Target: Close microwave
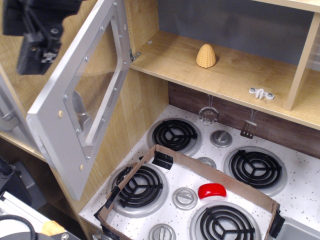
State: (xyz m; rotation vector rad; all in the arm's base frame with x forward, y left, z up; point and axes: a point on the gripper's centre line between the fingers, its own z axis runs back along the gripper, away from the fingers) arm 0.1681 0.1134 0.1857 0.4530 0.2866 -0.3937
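Note:
The microwave door (52,107) is silver-grey with a clear window and stands wide open, swung out towards the lower left from its hinge (133,55). Its grey handle (80,112) shows through the window. The light-wood compartment (12,95) lies to the right of the door. My black gripper (35,50) hangs at the top left, just left of the door's upper edge and in front of the wood wall. I cannot tell whether it touches the door. Its fingers are not clear enough to tell open from shut.
A yellow corn cob (206,55) sits on the wooden shelf (235,80), above a small grey bracket (261,93). Below are a stove top with black burners (174,135), a cardboard frame (220,175), a red object (211,190) and hanging utensils (208,114).

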